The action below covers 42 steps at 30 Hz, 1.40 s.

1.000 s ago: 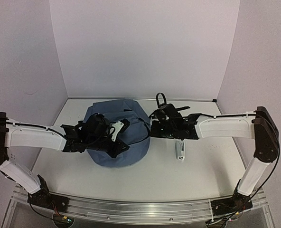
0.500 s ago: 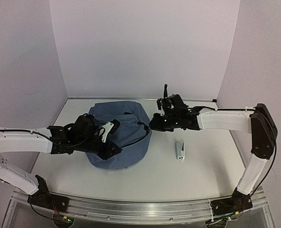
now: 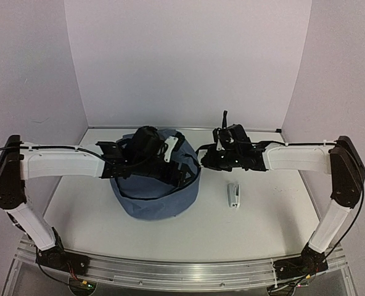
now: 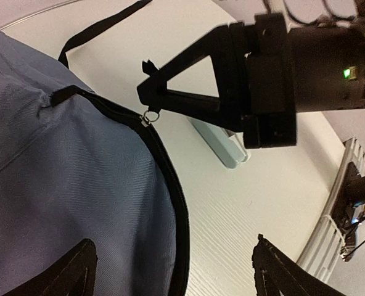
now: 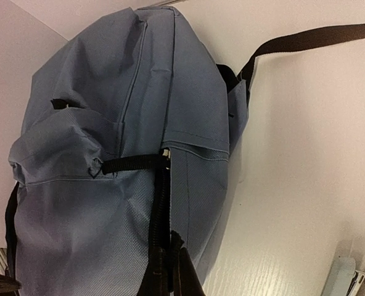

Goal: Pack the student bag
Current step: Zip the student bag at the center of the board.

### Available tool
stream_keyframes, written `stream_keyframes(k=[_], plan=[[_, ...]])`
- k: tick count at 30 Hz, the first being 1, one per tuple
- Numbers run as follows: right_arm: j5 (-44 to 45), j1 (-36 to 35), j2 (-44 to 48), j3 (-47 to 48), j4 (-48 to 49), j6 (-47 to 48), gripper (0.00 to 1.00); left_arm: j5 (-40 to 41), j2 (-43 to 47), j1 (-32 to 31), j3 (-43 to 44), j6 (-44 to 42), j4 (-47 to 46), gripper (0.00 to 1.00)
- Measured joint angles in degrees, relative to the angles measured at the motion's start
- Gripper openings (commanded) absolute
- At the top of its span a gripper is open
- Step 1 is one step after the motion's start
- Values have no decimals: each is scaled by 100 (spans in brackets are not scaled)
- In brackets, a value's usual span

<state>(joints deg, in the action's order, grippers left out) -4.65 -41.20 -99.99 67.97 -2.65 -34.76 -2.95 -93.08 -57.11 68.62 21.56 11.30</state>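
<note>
The left arm (image 3: 59, 163) has been lifted and swung back across the student bag (image 3: 151, 200) since the earlier view, where it lay lower and nearer the front edge. The left gripper (image 4: 173, 259) is now held just above the bag's slate-blue cloth, jaws spread wide, nothing between them. The bag is seen on the table (image 3: 262, 216), left of centre, and its black-edged mouth is now drawn open toward the right. There the right gripper (image 5: 172, 259) has been shifted a little rightward. Its jaws are pressed together, pinching the bag's black zip edge. A pale stapler (image 3: 233, 194) is seen lying flat near the bag's right side, unmoved.
</note>
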Motion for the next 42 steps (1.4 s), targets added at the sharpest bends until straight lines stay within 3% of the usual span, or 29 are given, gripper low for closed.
stream_keyframes(k=[3, 10, 12, 22, 32, 42], plan=[[10, 0, 12, -3, 30, -15, 0, 370, -510, -181, 247, -99, -27, 84], [9, 1, 14, -26, 56, -26, 0, 1387, -1199, -424, 693, -403, -27, 16], [16, 1, 15, -28, 60, -38, 0, 1557, -1255, -444, 729, -415, -26, 2], [88, -10, 27, -62, 132, -127, 0, 1751, -1164, -532, 492, -354, -141, 0], [66, -126, -27, -1, 82, -149, 0, 519, -409, -458, -525, -266, -790, 0], [167, -78, -758, 617, -9, -88, 0, -245, -140, -445, -1140, -27, -875, 0]])
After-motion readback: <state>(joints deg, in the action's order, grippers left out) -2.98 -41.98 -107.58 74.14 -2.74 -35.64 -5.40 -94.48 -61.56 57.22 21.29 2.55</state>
